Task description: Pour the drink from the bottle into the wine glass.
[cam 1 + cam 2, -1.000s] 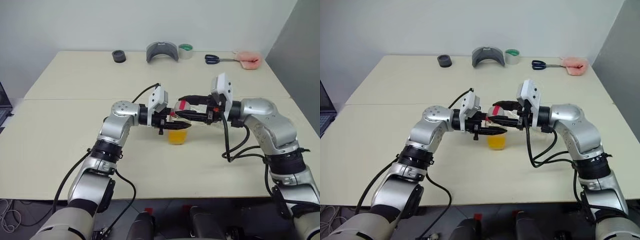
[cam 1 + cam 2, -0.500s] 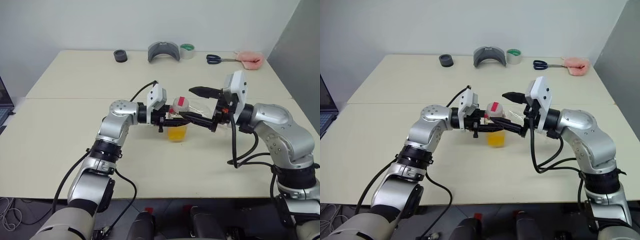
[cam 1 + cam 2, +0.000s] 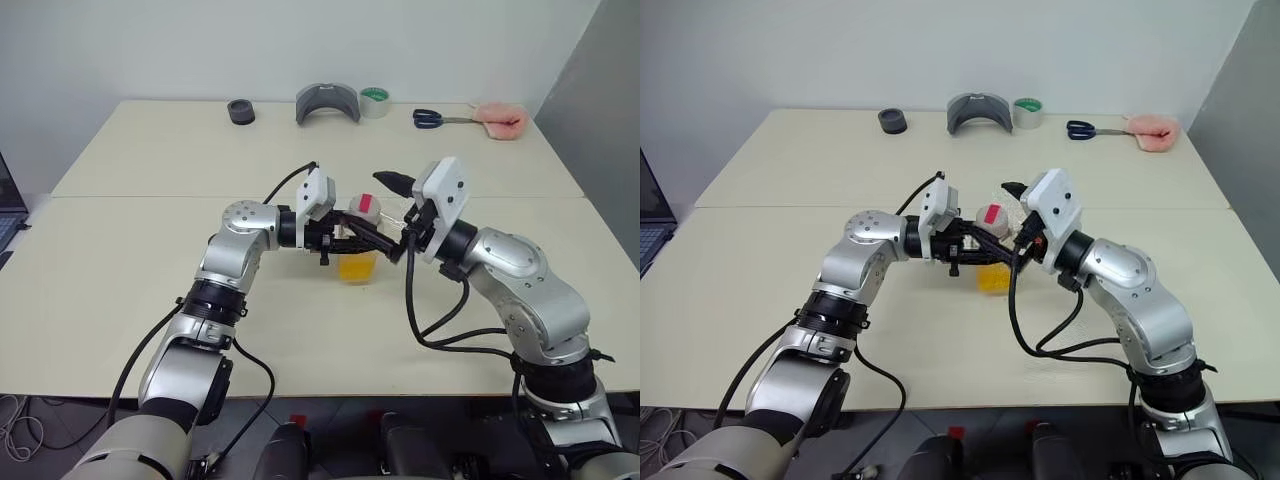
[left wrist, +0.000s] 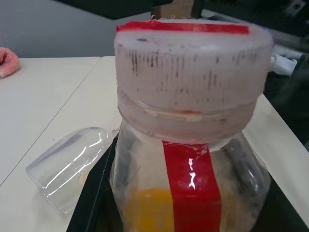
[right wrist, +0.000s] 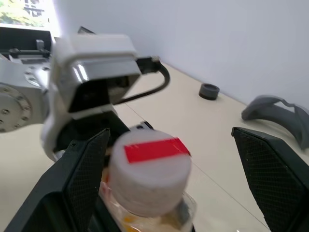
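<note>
Left eye view gives me the bottle (image 3: 358, 232) held up above the middle of the cream table (image 3: 120, 290), clamped in the left gripper (image 3: 345, 238), whose jaws are closed tight on its body. I can see the drink (image 4: 145, 208), an orange-yellow liquid, sitting low in the bottle, and the cap (image 4: 190, 82) with its red strip on top is on the neck. My right gripper (image 5: 169, 159) faces the bottle from the other side with its jaws spread wide, one finger either side of the cap and neither touching it; it has hold of nothing. From the left wrist view I make out the wine glass (image 4: 72, 166) lying on its side on the table just beside the bottle, though I cannot see its stem or foot. Along the far edge of the table sit a roll of tape (image 3: 372, 101) and a pair of scissors (image 3: 432, 119).
</note>
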